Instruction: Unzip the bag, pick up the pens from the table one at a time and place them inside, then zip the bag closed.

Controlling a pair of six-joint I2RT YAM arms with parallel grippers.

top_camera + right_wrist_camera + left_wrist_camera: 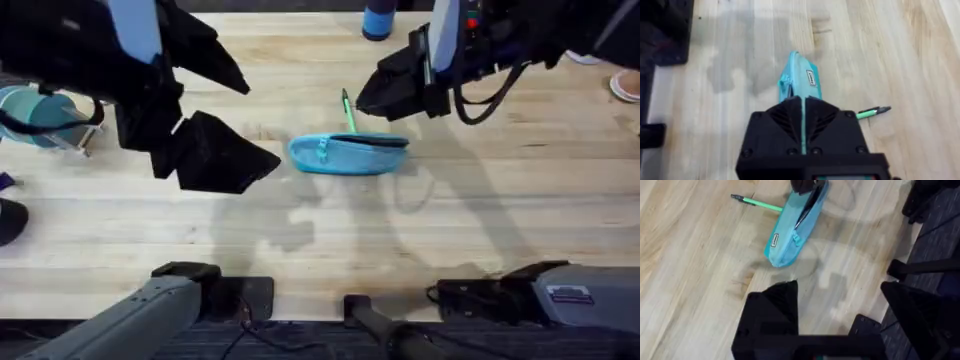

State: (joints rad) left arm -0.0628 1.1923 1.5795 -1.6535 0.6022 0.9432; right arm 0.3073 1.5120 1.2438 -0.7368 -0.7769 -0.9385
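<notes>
Bag (792, 232) zipper gaping, label (811, 77), green pen (349, 110)

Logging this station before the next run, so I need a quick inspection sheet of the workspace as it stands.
Surface: pale wooden table, bare in front of the bag.
Job's things: light blue bag lying flat, zipper partly open; green pen beside it, on the table.
Clutter: teal cup at the left edge; blue cylinder at the far edge.
Grippers: left tool open, short of the bag; right tool shut, near the bag's far side.
Cables: black cable looping off the right arm.
Surroundings: dark area beyond the table's far edge.
</notes>
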